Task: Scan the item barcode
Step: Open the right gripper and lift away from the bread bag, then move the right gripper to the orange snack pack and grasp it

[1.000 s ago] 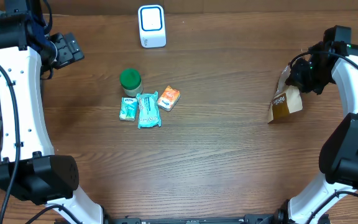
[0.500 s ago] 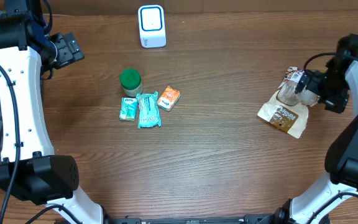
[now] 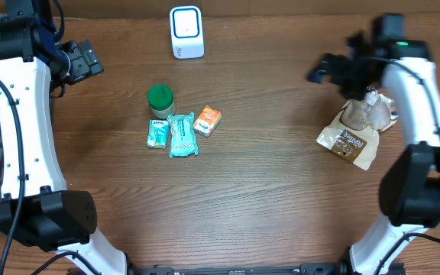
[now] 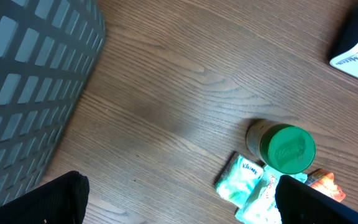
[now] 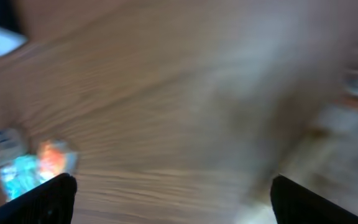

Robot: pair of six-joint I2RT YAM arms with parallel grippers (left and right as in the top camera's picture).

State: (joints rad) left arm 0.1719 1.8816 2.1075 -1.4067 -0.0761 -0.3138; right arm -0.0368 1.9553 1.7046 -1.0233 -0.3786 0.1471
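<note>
Right gripper (image 3: 319,72) let go of brown pouch (image 3: 350,137), swung up toward scanner (image 3: 186,32); jaws apart, empty, view blurred. Pouch lies flat, well right of scanner and lower. Left gripper (image 3: 88,61) left of scanner, jaws apart, idle. Judgement: pouch set aside, scan unconfirmed. Green-lidded jar (image 3: 160,98), teal packets (image 3: 173,134), orange packet (image 3: 207,121) clustered below scanner, probably awaiting scanning.

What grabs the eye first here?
The brown snack pouch lying on the table at the right, with the right gripper open and motion-blurred up-left of it, holding nothing. Next, the tight cluster left of centre: a green-lidded jar, teal packets and an orange packet, below the white scanner.
</note>
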